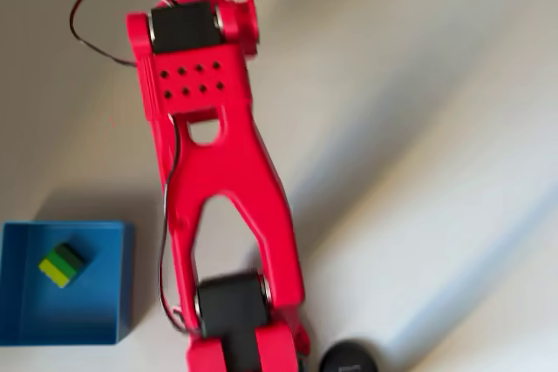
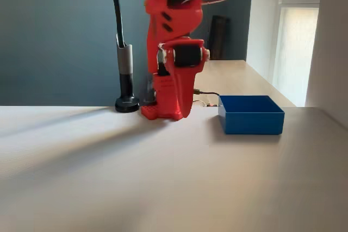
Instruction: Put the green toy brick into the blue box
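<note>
Overhead view first, since it settles the big question for you: the green toy brick (image 1: 61,265) is already lying on the floor of the blue box (image 1: 26,320), up toward the box's top-left corner as that view shows it, tilted a bit and not touching any wall. So I'd call the task done — nothing left to carry.

The red arm (image 1: 218,172) is still out over the table in front of its base, well clear of the box, which reads to me like an arm still moving and not a parked pose. In the fixed view it's (image 2: 174,52) stacked upright at the back of the table, with the box just beside it to the right. The gripper I honestly can't make out in either shot, so you can't tell from these whether it's open or closed; it's not holding the brick, anyway.

The table (image 2: 136,177) is a pale, matte top with long soft shadows across it — light's coming from a window (image 2: 296,52) on the right. Behind it there's a dark grey-blue wall (image 2: 54,31). A black stand (image 2: 126,80) on a round foot sits at the table's back edge just left of the arm, with a dark cable running up from it.
</note>
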You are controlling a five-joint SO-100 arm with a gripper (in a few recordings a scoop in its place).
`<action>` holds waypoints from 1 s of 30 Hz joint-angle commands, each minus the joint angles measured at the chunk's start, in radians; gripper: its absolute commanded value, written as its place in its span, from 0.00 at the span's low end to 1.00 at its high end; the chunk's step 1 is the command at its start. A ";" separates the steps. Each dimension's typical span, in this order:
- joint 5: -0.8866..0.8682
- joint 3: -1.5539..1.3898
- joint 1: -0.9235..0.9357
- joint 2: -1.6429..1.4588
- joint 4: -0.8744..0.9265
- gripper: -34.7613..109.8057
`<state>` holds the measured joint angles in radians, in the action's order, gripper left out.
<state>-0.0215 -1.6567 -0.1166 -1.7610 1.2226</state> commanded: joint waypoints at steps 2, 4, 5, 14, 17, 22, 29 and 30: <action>-0.002 -0.175 0.028 -0.296 -0.104 0.24; 0.006 -0.290 0.040 -0.400 -0.147 0.24; 0.012 -0.354 0.048 -0.457 -0.170 0.24; 0.067 -0.904 0.091 -0.965 -0.287 0.24; 0.074 -1.043 0.101 -1.114 -0.293 0.24; 0.077 -1.209 0.117 -1.296 -0.296 0.24; 0.110 -1.378 0.155 -1.445 -0.296 0.24; 0.117 -1.393 0.156 -1.459 -0.295 0.24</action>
<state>0.0706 -3.0204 0.0169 -3.1539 0.9434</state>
